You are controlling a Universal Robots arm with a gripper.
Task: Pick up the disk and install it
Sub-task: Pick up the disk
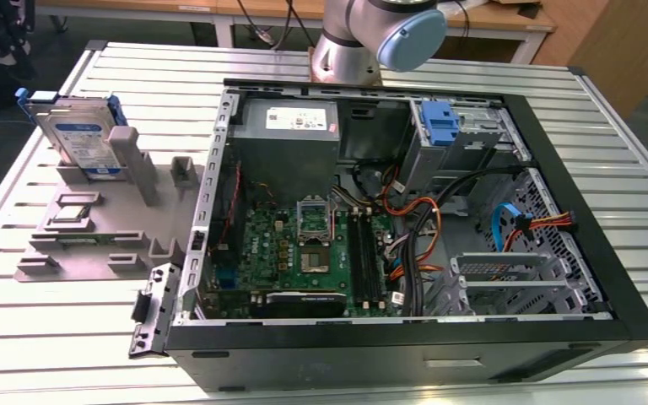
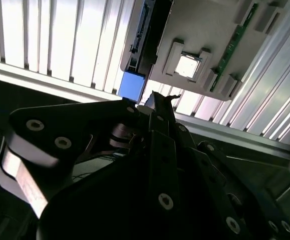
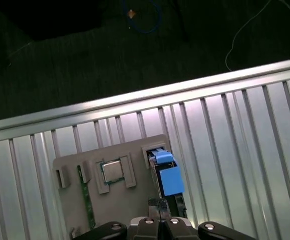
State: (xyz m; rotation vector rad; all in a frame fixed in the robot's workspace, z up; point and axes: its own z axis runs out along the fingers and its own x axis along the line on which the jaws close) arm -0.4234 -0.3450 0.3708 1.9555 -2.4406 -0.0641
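The disk (image 1: 81, 139) stands upright on its edge in a slot of the grey holder plate (image 1: 99, 253) on the exterior view's left, its blue-and-white label facing out and blue rails on its sides. In both wrist views I look down on the disk (image 3: 167, 176) edge-on, with its blue rail end (image 2: 132, 85) showing. My gripper (image 3: 158, 205) hangs well above the holder, close to the disk's line, its fingers together and holding nothing. In the second wrist view the gripper (image 2: 157, 99) has its tip near the blue rail end.
The open computer case (image 1: 594, 278) lies on the slatted metal table (image 1: 628, 126), with a drive cage carrying a blue bracket (image 1: 442, 126) and a grey power supply (image 1: 290, 120) at its far side. The holder also carries a processor chip (image 3: 112, 171) and a green memory stick (image 3: 87, 202).
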